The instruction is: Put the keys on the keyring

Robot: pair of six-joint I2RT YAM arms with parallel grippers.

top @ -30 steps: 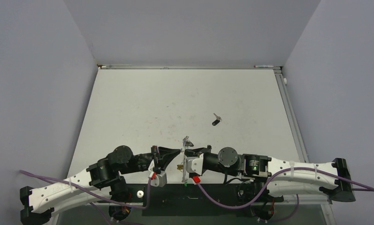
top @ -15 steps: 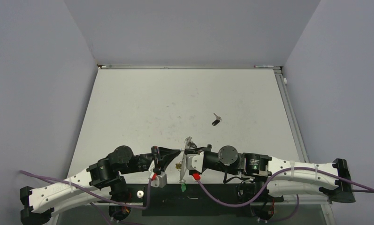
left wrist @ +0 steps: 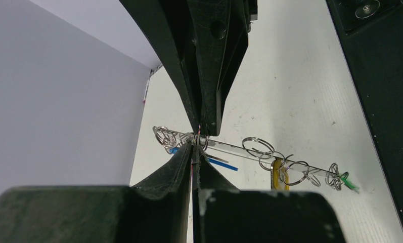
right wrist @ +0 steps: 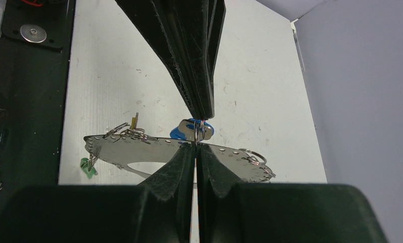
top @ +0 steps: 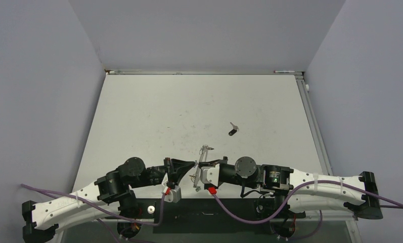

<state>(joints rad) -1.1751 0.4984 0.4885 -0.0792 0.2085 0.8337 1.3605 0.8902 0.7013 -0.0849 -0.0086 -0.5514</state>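
- Bench (top: 153, 111) — one, pale and scuffed. Its left, far and right edges are each meeting a grey wall (top: 37, 101), three walls in all. Its near edge is carrying one black base plate (top: 224, 215) under the arms.
- Open room: both arms are crowding the near edge at centre. Most of the bench surface is lying beyond them toward the far wall and out to either side.
- Left claw (left wrist: 199, 140) — one, reaching in from the left. Its jaws are pressing fully together on a small split ring at the keyring's rim.
- Right claw (right wrist: 198, 131) — one, reaching in from the right, tip to tip with the left claw. Its jaws are closing tight on the keyring's rim, just where a small ring is carrying the blue tag (right wrist: 178, 132).
- Keyring — one, flat grey metal with small holes along its rim. The two claws are holding it over the near-centre of the bench, and from above it is showing as a thin line running far to near.
- Split rings (left wrist: 257, 147) — at least five are hanging along the keyring.
- Tags on the keyring — three: the one blue; one yellow tag (left wrist: 277, 169) mid-band; one green tag (right wrist: 86, 167) at the near end.
- Black key (top: 232, 131) — one, lying loose on the bench, farther out and to the right, well apart from both claws.
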